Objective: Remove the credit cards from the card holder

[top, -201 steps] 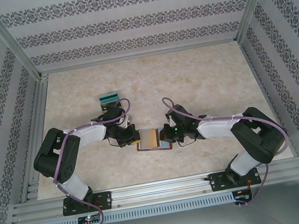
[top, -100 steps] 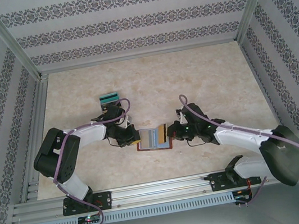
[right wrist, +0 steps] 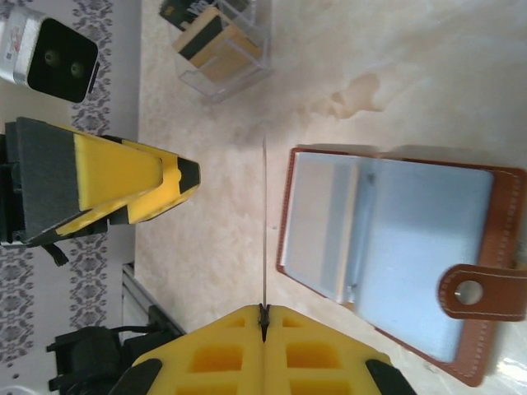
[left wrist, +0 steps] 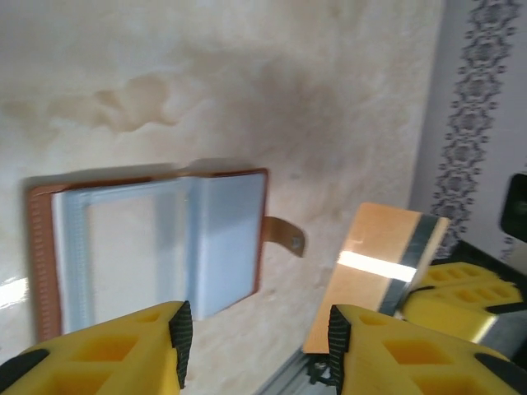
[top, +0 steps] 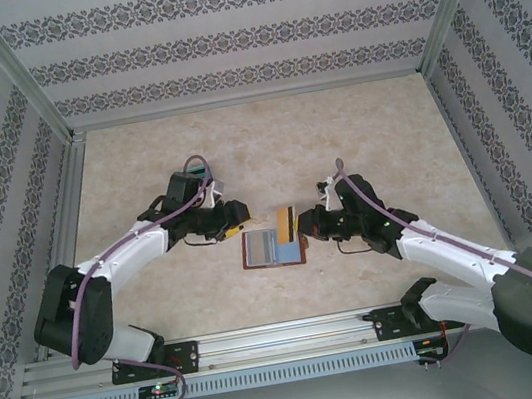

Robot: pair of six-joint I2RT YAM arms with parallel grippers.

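Observation:
The card holder [top: 272,249] lies open on the table, brown with blue-grey sleeves [right wrist: 395,239] and a snap tab [left wrist: 286,233]. My right gripper [top: 302,222] is shut on a tan-yellow credit card [top: 287,221] with a dark stripe, held just clear of the holder's far right corner. In the right wrist view that card [right wrist: 264,222] shows edge-on as a thin line running out of the closed jaws. My left gripper [left wrist: 258,337] is open with nothing between its fingers, and hovers off the holder's left side [top: 237,222]. The left wrist view has the tan card [left wrist: 375,271] to the right of the holder [left wrist: 156,247].
A clear plastic box [right wrist: 221,43] with cards standing in it sits on the table behind the left gripper. The marble-look tabletop [top: 367,133] lies open at the back and right. Metal frame rails [top: 288,338] run along the near edge.
The right gripper drew the tan card out of the holder and lifted it. The left gripper opened, let go of the holder and moved up.

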